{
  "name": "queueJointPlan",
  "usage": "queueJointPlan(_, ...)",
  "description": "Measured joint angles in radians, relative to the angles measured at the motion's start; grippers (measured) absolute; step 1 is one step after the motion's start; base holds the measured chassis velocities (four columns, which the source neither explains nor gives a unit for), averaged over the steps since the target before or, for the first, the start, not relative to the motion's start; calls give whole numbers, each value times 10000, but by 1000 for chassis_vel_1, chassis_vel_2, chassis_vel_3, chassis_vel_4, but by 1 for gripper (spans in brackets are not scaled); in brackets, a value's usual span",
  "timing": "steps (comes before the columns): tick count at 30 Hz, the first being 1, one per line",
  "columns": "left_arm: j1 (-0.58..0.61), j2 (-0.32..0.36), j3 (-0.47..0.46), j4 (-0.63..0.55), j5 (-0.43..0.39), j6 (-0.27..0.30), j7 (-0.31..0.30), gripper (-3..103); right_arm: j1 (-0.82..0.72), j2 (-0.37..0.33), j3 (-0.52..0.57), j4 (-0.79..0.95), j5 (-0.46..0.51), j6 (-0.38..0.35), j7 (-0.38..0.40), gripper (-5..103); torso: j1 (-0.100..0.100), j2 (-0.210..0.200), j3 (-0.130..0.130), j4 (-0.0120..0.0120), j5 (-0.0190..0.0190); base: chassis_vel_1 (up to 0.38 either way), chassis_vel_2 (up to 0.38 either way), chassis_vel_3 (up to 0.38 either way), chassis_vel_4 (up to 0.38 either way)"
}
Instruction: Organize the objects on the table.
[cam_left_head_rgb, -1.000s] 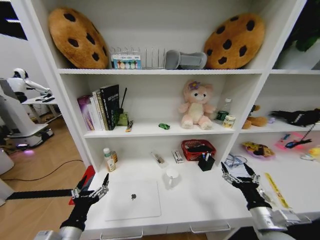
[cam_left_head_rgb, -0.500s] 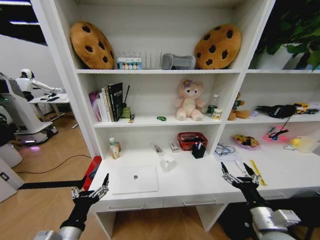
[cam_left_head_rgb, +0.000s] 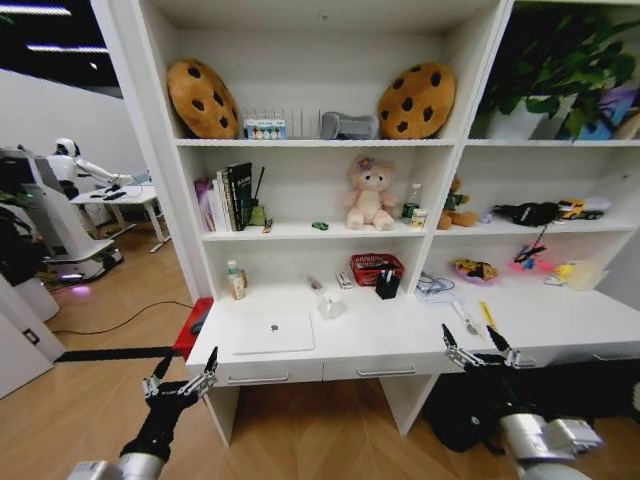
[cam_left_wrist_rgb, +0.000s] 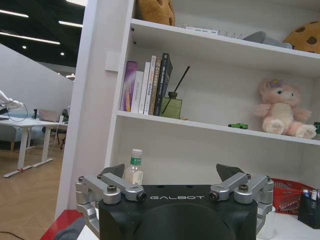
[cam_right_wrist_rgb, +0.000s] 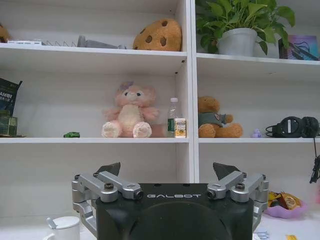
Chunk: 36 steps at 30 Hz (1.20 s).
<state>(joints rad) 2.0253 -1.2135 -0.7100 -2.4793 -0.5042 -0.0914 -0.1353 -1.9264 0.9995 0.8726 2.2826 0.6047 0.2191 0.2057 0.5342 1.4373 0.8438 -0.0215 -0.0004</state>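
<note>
The long white table (cam_left_head_rgb: 400, 338) stands below a shelf unit, some way ahead of me. A closed silver laptop (cam_left_head_rgb: 272, 331) lies on its left part. A yellow ruler (cam_left_head_rgb: 487, 314) lies on its right part. On the middle shelf sits a tiny green toy car (cam_left_head_rgb: 320, 226), also seen as the green car (cam_left_wrist_rgb: 238, 126) and the car (cam_right_wrist_rgb: 71, 134). My left gripper (cam_left_head_rgb: 182, 378) hangs open in front of the desk's left corner, holding nothing. At the same height my right gripper (cam_left_head_rgb: 480, 353) is open near the desk's front edge. Both show open jaws as the left gripper (cam_left_wrist_rgb: 171, 172) and the right gripper (cam_right_wrist_rgb: 166, 170).
On the desk stand a white mug (cam_left_head_rgb: 331, 305), a black pen holder (cam_left_head_rgb: 387, 286), a red basket (cam_left_head_rgb: 376, 268) and a small bottle (cam_left_head_rgb: 236, 280). A red object (cam_left_head_rgb: 195, 325) sits at the desk's left end. Another robot (cam_left_head_rgb: 60, 215) stands far left; a black bag (cam_left_head_rgb: 460, 410) lies under the desk.
The whole view has pulled back from the desk, so the camera has moved away. The desk front, drawers and floor now show. Both grippers keep their open pose.
</note>
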Motion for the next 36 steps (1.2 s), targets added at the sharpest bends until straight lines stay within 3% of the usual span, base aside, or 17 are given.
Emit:
queueJointPlan(24, 0, 0, 0, 1, 1, 0, 0, 100, -3, 0, 0, 0, 0, 0, -1, 100, -4, 3, -1, 2, 4, 148, -144, -150, 151)
queueJointPlan(26, 0, 0, 0, 0, 0, 0, 0, 100, -2, 0, 0, 0, 1, 0, 0, 100, -2, 1, 0, -6, 4, 38, -49, -57, 19)
queueJointPlan(36, 0, 0, 0, 0, 0, 0, 0, 100, 4, 0, 0, 0, 0, 0, 0, 100, 4, -3, 2, 1, 4, 2, -5, -6, 0)
